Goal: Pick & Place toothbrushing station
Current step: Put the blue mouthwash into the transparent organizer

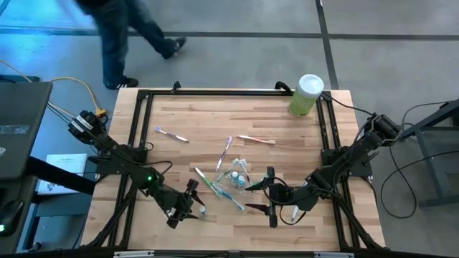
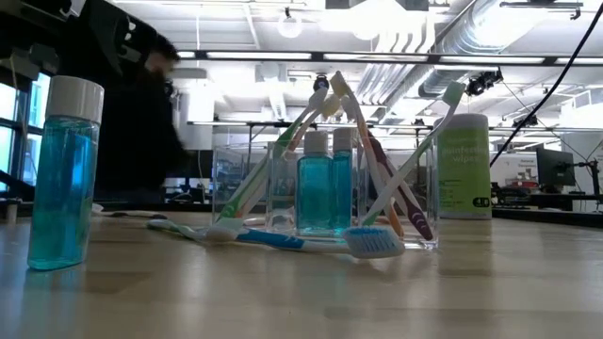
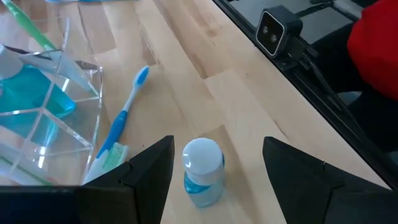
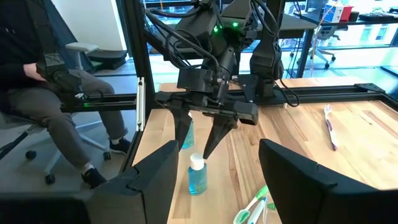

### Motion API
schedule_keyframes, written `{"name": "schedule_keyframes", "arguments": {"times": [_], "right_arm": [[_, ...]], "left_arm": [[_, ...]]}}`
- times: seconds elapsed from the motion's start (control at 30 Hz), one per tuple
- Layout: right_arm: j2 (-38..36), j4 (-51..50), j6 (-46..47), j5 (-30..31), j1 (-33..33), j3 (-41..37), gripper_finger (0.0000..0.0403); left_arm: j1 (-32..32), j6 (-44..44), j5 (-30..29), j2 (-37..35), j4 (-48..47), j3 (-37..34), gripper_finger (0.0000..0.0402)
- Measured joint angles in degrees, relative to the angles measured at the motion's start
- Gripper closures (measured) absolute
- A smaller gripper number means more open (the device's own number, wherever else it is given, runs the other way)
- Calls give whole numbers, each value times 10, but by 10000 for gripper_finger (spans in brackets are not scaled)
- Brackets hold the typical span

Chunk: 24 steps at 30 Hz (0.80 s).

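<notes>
From above, the clear holder [image 1: 237, 174] sits near the middle of the table [image 1: 215, 115], with toothbrushes [image 1: 219, 188] lying around it. The left gripper [image 1: 192, 203] is open at the front left, and the right gripper [image 1: 270, 197] is open just right of the holder.

At table level, the holder [image 2: 325, 193] keeps upright brushes and two blue bottles [image 2: 325, 193]; another bottle [image 2: 62, 174] stands alone at the left.

The left wrist view shows open fingers [image 3: 149, 171] around a small bottle [image 3: 203, 171], not touching it.

The right wrist view shows its open fingers [image 4: 155, 174] facing the left gripper [image 4: 198, 140] above a bottle [image 4: 197, 175].

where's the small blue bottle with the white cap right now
In the left wrist view the small blue bottle stands upright on the wooden table, between the open fingers of the left end effector, beside the clear organizer.
</notes>
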Motion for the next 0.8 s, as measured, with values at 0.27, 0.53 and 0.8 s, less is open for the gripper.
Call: {"name": "schedule_keyframes", "arguments": {"times": [0.27, 0.53, 0.8], "right_arm": [[0, 0, 0, 0, 0, 0, 186], [0, 0, 0, 0, 0, 0, 186], [0, -2, 1, -11, -15, 0, 186]], "left_arm": [[28, -15, 41, 1, -5, -1, 162], [42, -2, 69, 50, 2, -1, 162], [42, 17, 69, 70, 18, -1, 191]]}}
